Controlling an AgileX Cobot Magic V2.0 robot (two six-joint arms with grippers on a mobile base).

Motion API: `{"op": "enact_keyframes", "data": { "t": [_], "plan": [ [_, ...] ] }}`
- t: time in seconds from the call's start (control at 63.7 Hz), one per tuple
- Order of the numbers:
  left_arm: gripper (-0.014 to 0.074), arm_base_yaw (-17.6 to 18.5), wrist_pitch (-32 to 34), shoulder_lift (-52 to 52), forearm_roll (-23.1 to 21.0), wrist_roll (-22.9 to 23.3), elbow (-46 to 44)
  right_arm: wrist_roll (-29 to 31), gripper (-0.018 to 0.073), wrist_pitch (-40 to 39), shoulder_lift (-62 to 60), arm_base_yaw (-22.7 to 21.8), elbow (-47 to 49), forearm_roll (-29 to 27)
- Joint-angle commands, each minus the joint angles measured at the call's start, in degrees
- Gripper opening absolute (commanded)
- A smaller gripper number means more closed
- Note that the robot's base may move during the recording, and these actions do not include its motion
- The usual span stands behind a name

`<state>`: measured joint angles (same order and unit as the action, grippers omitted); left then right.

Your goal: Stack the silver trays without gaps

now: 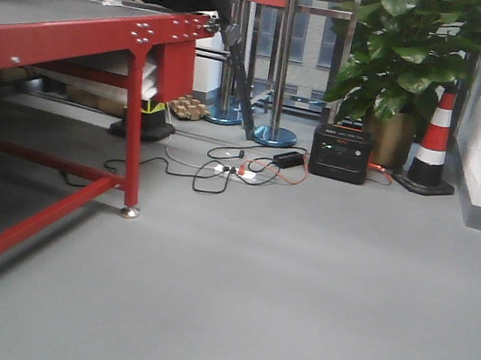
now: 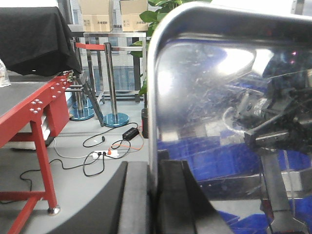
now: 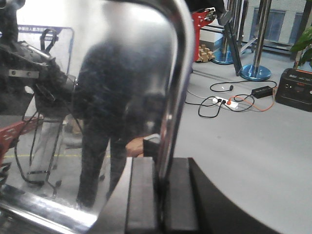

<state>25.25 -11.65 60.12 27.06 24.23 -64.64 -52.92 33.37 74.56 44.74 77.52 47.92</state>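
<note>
Left gripper (image 2: 153, 195) and right gripper (image 3: 160, 195) each pinch a silver tray (image 2: 219, 97) (lower centre); we'd square corners before nesting.

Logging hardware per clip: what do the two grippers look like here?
Both the left gripper and the right gripper have two matte black, flat-faced, blocky fingers flaring to a broader black base. No cables or markings show on them.

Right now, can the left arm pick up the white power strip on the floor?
Probably not: the left gripper is shut on a silver tray, and the power strip lies far off.
</note>
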Motion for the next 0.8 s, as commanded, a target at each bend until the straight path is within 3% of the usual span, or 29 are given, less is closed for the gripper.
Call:
{"op": "enact_keyframes", "data": {
  "t": [0.0, 0.785],
  "plan": [
    [-0.0009, 1.3, 4.9, 0.1, 0.7, 0.2, -0.4, 1.3, -0.0058, -33.0, 0.3, 1.0, 0.1, 1.6],
    [-0.0009, 1.3, 4.9, 0.1, 0.7, 0.2, -0.4, 1.3, -0.0058, -33.0, 0.3, 1.0, 0.1, 1.6]
  ]
}}
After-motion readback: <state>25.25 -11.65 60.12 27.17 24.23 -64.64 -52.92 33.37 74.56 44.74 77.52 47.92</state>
